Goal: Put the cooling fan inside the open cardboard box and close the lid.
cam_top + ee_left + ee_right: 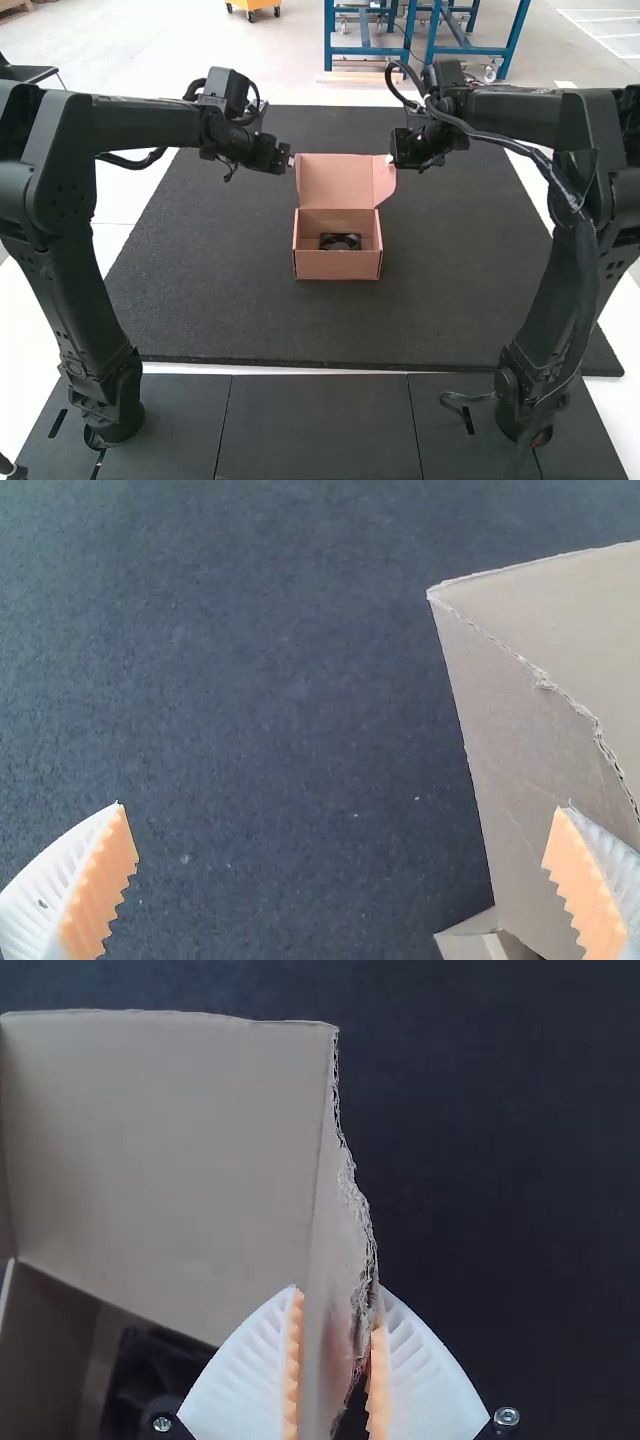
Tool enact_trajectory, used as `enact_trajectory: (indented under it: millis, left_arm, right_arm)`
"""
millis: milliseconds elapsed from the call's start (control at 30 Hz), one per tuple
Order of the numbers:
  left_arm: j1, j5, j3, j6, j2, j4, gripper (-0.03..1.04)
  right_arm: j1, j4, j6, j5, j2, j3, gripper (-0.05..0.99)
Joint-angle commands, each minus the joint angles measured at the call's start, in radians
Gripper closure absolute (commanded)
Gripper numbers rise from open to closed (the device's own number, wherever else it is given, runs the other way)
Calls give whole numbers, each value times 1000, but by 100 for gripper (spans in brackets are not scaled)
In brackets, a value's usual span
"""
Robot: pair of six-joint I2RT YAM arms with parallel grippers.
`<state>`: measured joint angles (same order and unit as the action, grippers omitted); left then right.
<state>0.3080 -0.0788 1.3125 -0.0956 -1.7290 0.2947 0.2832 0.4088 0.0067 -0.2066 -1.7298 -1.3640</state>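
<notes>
High view: the box (338,258) sits mid-mat (180,290) on the counter, and the fan (340,241) already lies flat inside it. The lid (338,181) stands upright off the far wall, its long edge running left to right. My left claw (284,160) hangs just beside the lid's left top corner. My right claw (398,158) is at the lid's right side flap (386,180). Both are about equally near. I judge the next move is to fold the lid's right side flap inward, the lid staying upright.

Left wrist view: the left claw (338,815) is spread wide and holds nothing. Its ribbed white fingers (60,900) carry toothed orange pads. One pad lies close by the lid (540,730), which is matte cardboard with a rough cut edge. Below it is the grainy mat (220,680).

Right wrist view: the right claw (337,1298) is pinched narrow on the flap (350,1210), a thin board with a ragged edge that looks easy to crease. The dark fan (150,1370) shows down in the box.
</notes>
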Motion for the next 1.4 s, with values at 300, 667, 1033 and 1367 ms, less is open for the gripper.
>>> enact_trajectory:
  millis: [300,667,1033,1367]
  left_arm:
    - [11,-12,48,-10,8,0,5]
    - [20,-12,68,-10,8,9,5]
    - [20,-12,70,-9,9,20,5]
    - [20,-13,70,-6,11,44,5]
  right_arm:
    - [-6,-1,-2,-19,1,-55,86]
    - [17,15,-2,-50,1,-73,95]
    - [94,41,6,-50,-4,-64,95]
    - [106,61,6,-48,-4,-60,95]
